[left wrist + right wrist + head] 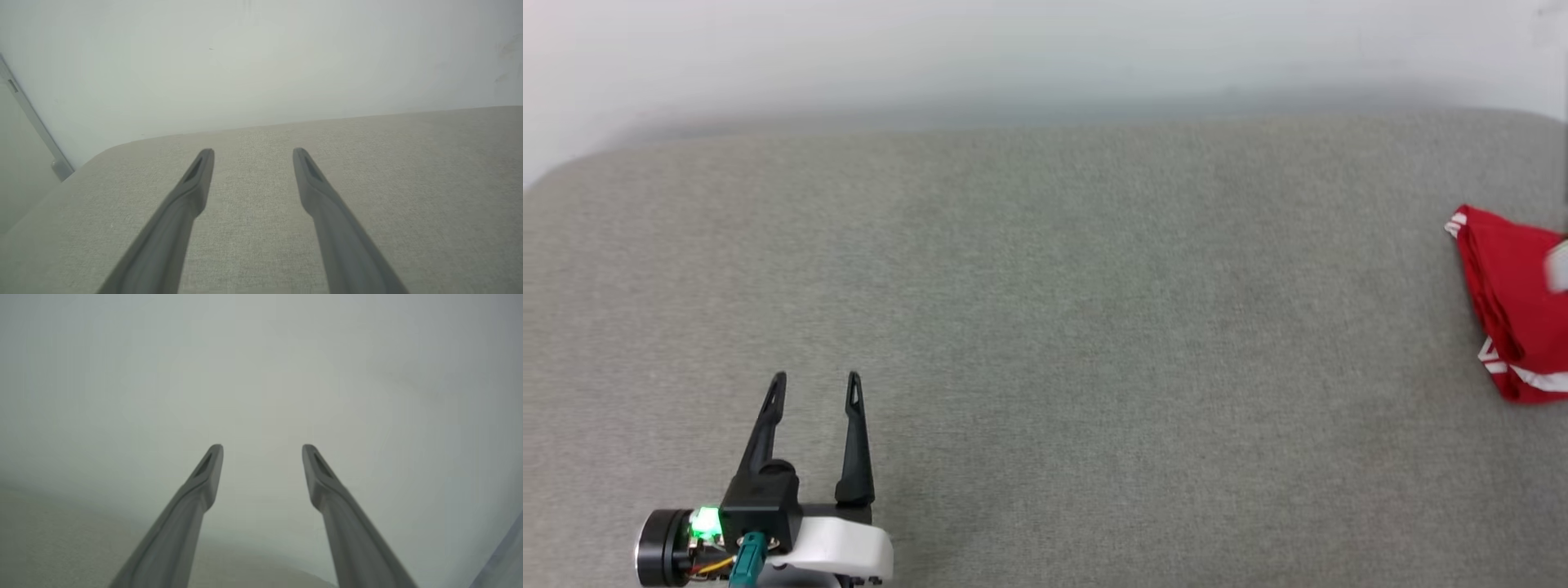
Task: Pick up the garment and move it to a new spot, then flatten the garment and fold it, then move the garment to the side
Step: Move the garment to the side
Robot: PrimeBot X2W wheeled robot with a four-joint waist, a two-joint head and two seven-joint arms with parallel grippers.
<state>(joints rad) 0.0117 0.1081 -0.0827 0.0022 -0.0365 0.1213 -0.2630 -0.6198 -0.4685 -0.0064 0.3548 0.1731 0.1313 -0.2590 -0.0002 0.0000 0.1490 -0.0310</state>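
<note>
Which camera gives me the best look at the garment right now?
Head view: the garment lies folded at the right edge, partly cut off. The left wrist view faces grey surface and wall; the right wrist view faces wall.

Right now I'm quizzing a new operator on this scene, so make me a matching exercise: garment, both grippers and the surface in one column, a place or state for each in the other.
1. garment
2. left gripper
3. right gripper
4. grey fabric surface

A. open, fingers aimed at the pale wall
B. red, lying at the head view's right edge
C. open and empty, lower left of the head view
D. stretches across the head view, under the garment

Pairs: 1-B, 2-C, 3-A, 4-D
</note>
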